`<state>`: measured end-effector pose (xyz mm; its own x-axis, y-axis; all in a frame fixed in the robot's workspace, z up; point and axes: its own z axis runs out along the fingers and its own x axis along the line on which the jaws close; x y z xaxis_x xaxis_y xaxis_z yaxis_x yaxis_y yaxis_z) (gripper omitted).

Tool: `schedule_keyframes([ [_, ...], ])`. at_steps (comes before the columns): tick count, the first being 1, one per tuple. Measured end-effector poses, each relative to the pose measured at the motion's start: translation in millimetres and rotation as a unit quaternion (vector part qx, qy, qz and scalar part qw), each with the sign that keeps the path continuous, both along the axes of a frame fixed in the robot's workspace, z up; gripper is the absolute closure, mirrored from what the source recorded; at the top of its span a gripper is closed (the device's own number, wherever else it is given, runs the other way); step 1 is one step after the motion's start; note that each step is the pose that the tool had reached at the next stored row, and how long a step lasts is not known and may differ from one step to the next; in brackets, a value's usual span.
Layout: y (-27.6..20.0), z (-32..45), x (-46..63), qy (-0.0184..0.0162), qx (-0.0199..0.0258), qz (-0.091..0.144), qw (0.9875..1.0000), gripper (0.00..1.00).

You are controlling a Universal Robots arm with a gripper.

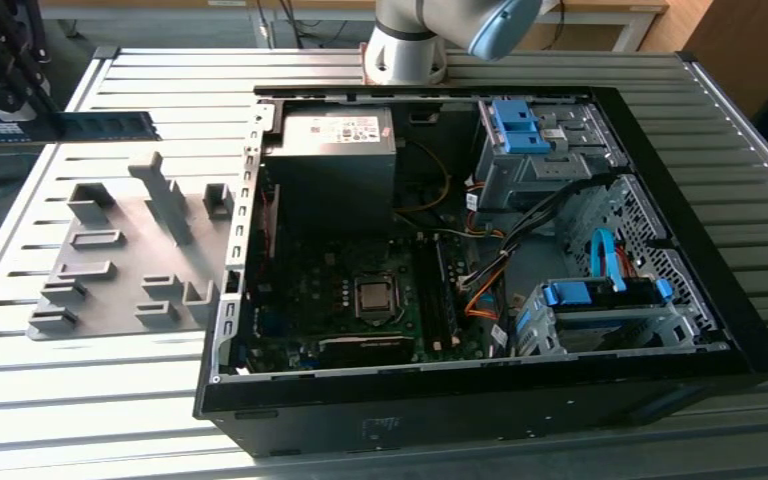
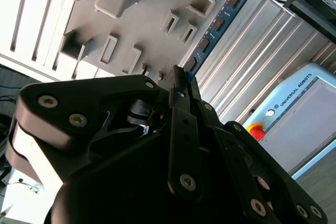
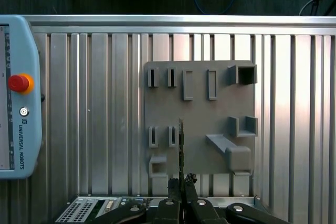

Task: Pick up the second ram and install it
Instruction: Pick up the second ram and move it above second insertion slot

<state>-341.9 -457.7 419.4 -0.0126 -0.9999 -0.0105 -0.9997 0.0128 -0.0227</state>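
Step in hand: I judge the pick done and the carry to be the step now. The second ram (image 1: 91,126) hangs in the air, clear of the grey holder block (image 1: 131,250), on the exterior view's left of the open computer case (image 1: 244,200).
Gripper: the gripper (image 3: 181,183) has its fingers pressed together on the middle part of the stick. In the first wrist view I see the board edge-on, standing out from between them.
Stick's pose: level in the exterior view, chip face toward that camera, well apart from the motherboard (image 1: 357,300).
What the install calls for, as I judge it: the stick's long edge lined up square with a free memory slot (image 1: 444,290), and a straight, even press, since a tilted stick could bind.
Hidden or unclear: the gripped middle part is covered by the fingers. The slots sit in dark shadow, so I cannot tell which is free or whether one already holds a stick. I cannot make out the stick's contact edge or notch.
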Motion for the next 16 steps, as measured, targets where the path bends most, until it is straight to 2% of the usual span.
schedule_keyframes([
  [16,0.0,0.0,6.1,0.0,0.0,0.0,1.0,0.86],
])
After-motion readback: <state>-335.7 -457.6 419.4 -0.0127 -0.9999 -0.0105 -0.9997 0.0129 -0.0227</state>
